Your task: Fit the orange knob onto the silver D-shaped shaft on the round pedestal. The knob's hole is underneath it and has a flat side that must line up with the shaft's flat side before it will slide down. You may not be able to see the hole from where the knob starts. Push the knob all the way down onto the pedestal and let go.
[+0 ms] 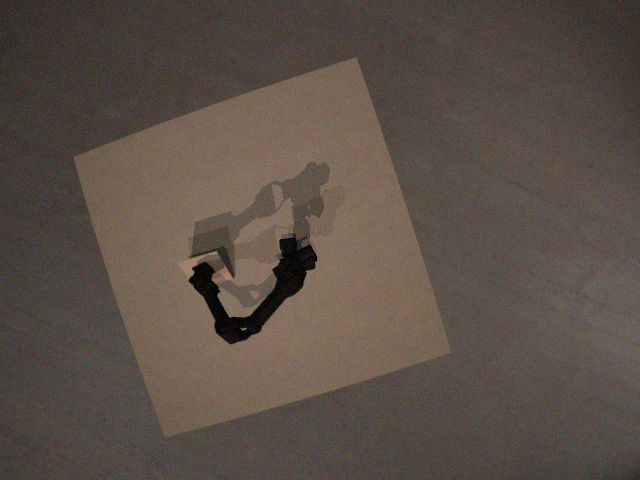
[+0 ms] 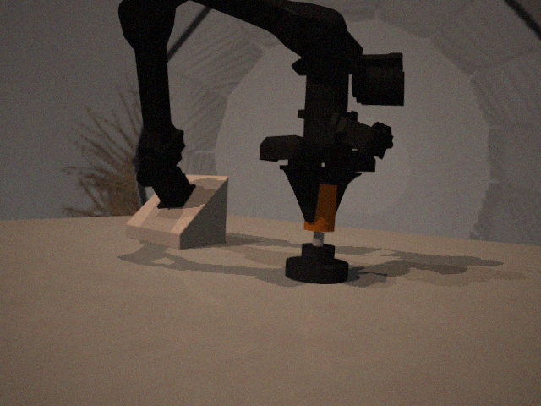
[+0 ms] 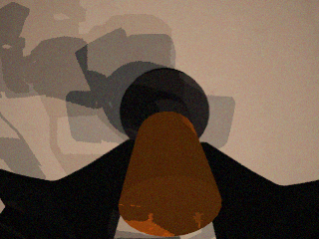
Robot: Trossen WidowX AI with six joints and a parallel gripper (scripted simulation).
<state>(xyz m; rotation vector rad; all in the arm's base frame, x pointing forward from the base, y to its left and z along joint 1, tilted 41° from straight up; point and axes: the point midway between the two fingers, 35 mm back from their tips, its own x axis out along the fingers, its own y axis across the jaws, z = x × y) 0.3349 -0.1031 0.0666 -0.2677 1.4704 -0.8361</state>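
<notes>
The orange knob [image 2: 325, 214] [image 3: 170, 169] is held upright, tilted very slightly, between the fingers of my gripper [image 2: 322, 214] [image 3: 166, 147], which is shut on it. The silver shaft [image 2: 318, 238] stands on the dark round pedestal [image 2: 316, 271] [image 3: 142, 97]. The knob's lower rim is at the shaft's top, with a length of shaft showing between knob and pedestal. I cannot tell whether the shaft's tip is inside the hole. The hole and both flat sides are hidden. In the top view the arm covers knob and pedestal.
The arm's base sits on a pale wedge-shaped block [image 1: 186, 266] [image 2: 203, 227] to the left of the pedestal in the exterior view. The square tabletop [image 1: 310, 361] [image 2: 262, 349] carries overlapping shadows of the arm.
</notes>
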